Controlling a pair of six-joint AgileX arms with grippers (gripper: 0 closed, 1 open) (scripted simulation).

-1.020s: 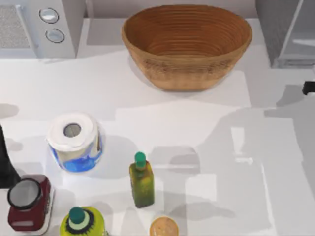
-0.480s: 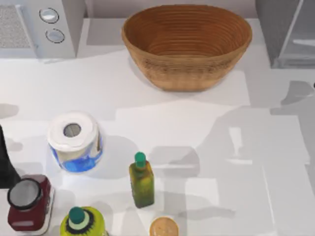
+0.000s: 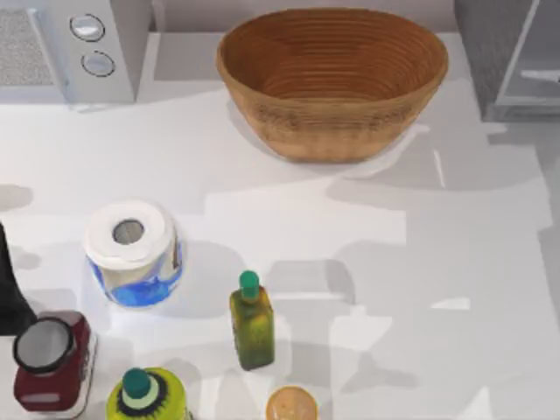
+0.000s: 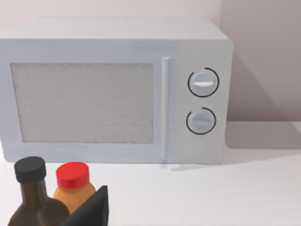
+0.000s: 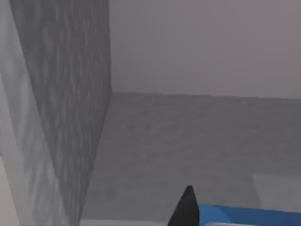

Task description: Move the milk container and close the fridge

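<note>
The milk container [image 5: 254, 214] appears in the right wrist view as a blue top edge, right against a dark fingertip [image 5: 186, 207] of my right gripper [image 5: 235, 217], which is shut on it. Behind it are the grey inner walls of the fridge [image 5: 70, 94]. In the top view the fridge [image 3: 494, 61] stands at the back right corner, with its pale door panel [image 3: 538, 52] angled open. My left arm [image 3: 7, 289] rests at the table's left edge. One dark fingertip of the left gripper [image 4: 94, 212] shows in the left wrist view.
A wicker basket [image 3: 332, 83] sits at the back centre, a grey microwave [image 3: 70, 48] at the back left. A paper roll [image 3: 131, 252], an olive-green bottle [image 3: 251, 322], a red jar [image 3: 48, 360], a yellow-green bottle [image 3: 144, 398] and an orange cap [image 3: 291, 405] crowd the front left.
The dark tip of my right arm at the top view's right edge has slid out of sight to the right, and its shadow has shifted across the table. The left arm has stayed still.
</note>
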